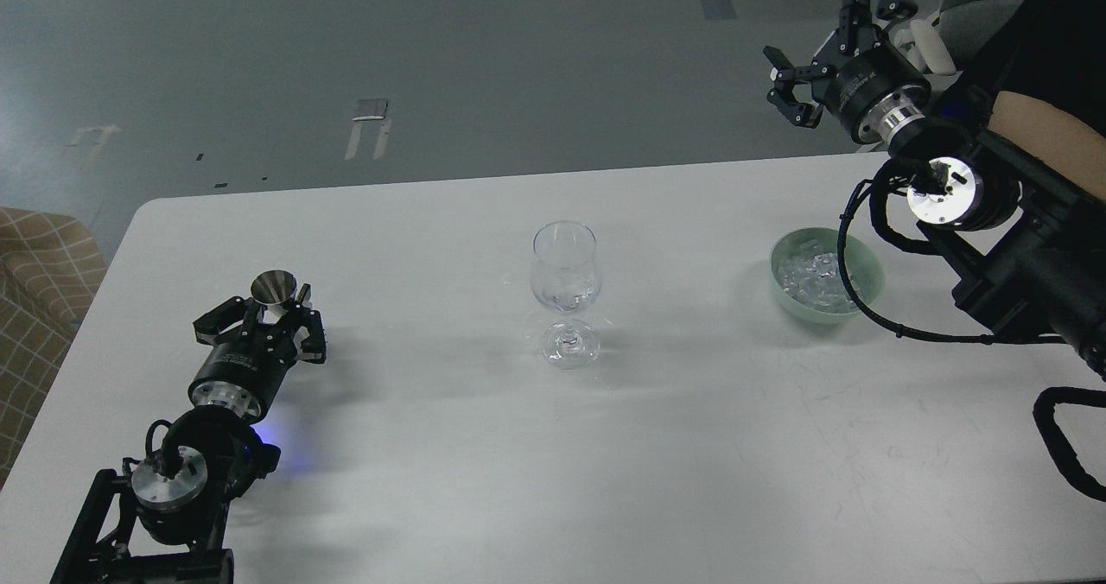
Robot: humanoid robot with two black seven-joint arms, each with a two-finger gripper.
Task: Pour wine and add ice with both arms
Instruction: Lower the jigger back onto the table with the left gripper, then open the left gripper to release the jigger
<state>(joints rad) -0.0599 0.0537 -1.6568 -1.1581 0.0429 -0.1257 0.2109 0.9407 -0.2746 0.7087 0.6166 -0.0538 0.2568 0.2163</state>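
A clear stemmed wine glass point(564, 286) stands upright at the table's middle. The ice point(810, 276) is a glittering heap in a pale green bowl point(868, 266) at the right. My left gripper point(270, 312), low over the table at the left, holds a small steel measuring cup point(275, 288) that tilts slightly toward me. My right gripper point(821, 41) is open and empty, raised beyond the table's far edge, above and behind the bowl.
The white table point(553, 463) spans the view, with grey floor beyond its far edge. My right arm's black cable point(851, 290) loops over the bowl's right side. A checked cushion point(39, 290) lies off the table's left edge.
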